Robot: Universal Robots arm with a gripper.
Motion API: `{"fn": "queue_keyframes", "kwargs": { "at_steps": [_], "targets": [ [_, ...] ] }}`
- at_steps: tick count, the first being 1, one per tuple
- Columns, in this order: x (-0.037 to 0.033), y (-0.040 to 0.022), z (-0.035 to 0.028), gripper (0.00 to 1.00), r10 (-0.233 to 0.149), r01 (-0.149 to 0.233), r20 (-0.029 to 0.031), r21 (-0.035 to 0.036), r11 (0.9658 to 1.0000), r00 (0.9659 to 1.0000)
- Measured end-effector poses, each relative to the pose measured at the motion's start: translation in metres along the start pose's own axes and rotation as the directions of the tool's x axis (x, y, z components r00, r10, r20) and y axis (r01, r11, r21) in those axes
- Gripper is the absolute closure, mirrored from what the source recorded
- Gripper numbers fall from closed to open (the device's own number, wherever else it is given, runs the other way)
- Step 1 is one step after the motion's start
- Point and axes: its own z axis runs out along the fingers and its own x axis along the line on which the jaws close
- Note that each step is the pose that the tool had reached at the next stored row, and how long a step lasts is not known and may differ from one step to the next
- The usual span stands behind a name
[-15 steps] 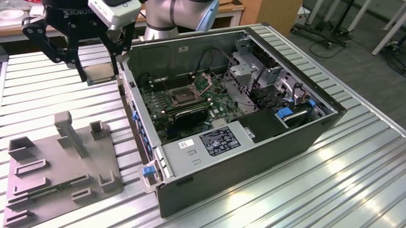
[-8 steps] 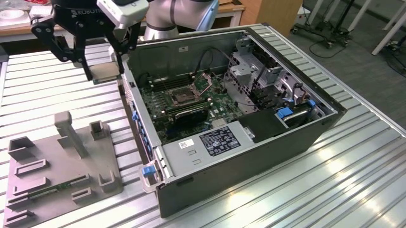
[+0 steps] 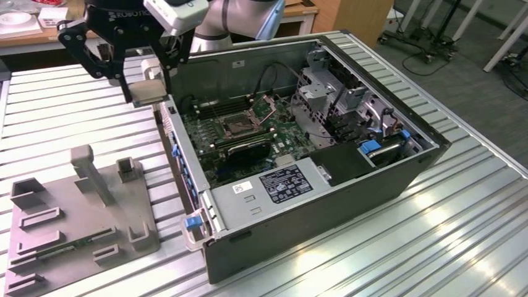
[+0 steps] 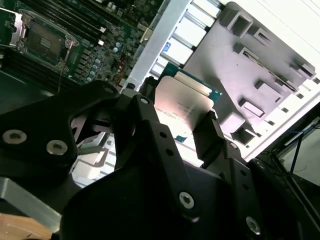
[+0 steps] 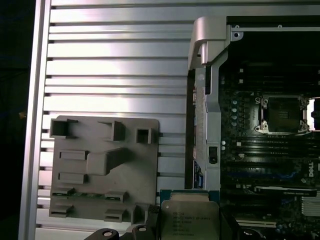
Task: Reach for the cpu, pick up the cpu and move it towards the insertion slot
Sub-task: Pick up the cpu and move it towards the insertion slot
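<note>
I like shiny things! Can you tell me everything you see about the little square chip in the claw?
The chip is a small flat square with a silvery metal face, faint print and a green rim underneath. The claw is shut on it, black fingers pressing two opposite edges. In the exterior view it hangs over the ribbed metal table, beside the open computer case, away from the socket inside.

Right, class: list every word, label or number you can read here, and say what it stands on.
cpu: print on its face, too blurred to read.
label on the computer case: too small to read.
gripper: white maker's lettering, a brand mark, left unquoted.
motherboard: a maker's logo, likewise.
</note>
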Motion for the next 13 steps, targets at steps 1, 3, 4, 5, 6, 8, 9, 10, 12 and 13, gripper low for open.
{"fn": "queue_keyframes", "kwargs": {
  "at_steps": [1, 3, 4, 5, 6, 8, 9, 10, 12, 13],
  "targets": [
    [-0.002, 0.0, 0.0, 0.45, 0.0, 0.0, 0.0001, -0.0001, 1.0, 1.0],
    [-0.0061, -0.0001, 0.0001, 0.45, 0.0, 0.0, 0.0, -0.0001, 1.0, 1.0],
    [-0.0082, -0.0002, 0.0001, 0.45, 0.0, 0.0, 0.0, 0.0, 1.0, 1.0],
    [-0.0103, -0.0002, 0.0001, 0.45, 0.0, 0.0, 0.0, 0.0, 1.0, 1.0],
    [-0.0125, -0.0003, 0.0001, 0.45, 0.0, 0.0, 0.0001, 0.0, 1.0, 1.0],
    [-0.0165, -0.0003, 0.0002, 0.45, 0.0, 0.0, 0.0001, 0.0, 1.0, 1.0],
    [-0.0183, -0.0004, 0.0002, 0.45, 0.0, 0.0, 0.0001, -0.0001, 1.0, 1.0],
    [-0.0202, -0.0004, 0.0002, 0.45, 0.0, 0.0, 0.0001, 0.0, 1.0, 1.0],
    [-0.0239, -0.0005, 0.0003, 0.45, 0.0, 0.0, 0.0001, -0.0001, 1.0, 1.0],
    [-0.0258, -0.0005, 0.0003, 0.45, 0.0, 0.0, 0.0, 0.0, 1.0, 1.0]
  ]
}}
